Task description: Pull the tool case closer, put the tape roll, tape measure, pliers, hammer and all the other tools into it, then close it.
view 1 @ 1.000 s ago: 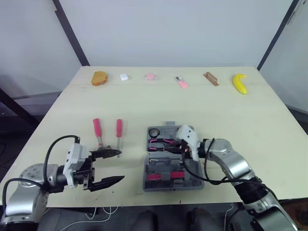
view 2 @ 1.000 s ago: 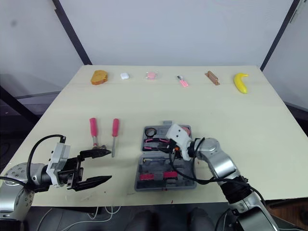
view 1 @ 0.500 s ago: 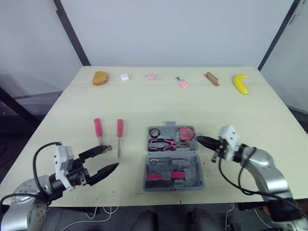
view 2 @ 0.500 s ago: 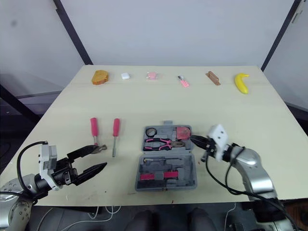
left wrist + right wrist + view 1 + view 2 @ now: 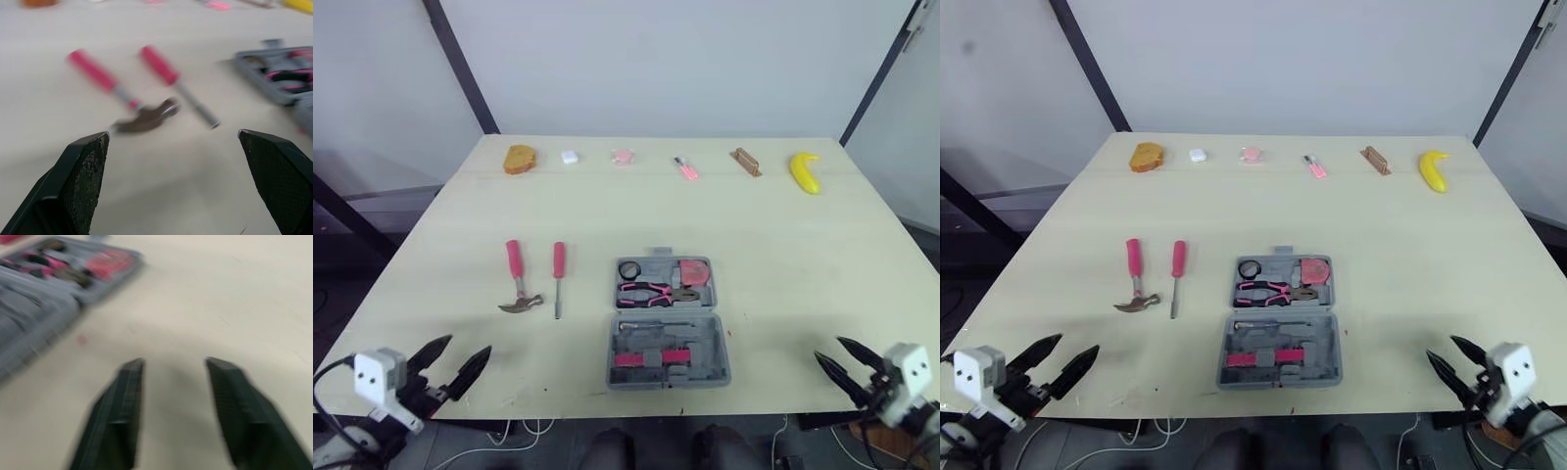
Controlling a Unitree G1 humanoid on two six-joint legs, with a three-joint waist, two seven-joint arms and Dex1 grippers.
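Note:
The grey tool case lies open at the table's front middle. Its far half holds a black tape roll, a pink tape measure and pink-handled pliers. To its left on the table lie a pink-handled hammer and a pink-handled screwdriver. My left gripper hangs open at the front left edge, well short of the hammer. At the front right edge my right gripper is open and empty, with the case off to its side.
Along the table's back edge sit an orange bread-like piece, a small white item, a pink round item, a small pink item, a brown block and a banana.
Both arms have drawn back to the table's front edge. The right gripper left the case's far half and opened. The left gripper backed away from the hammer.

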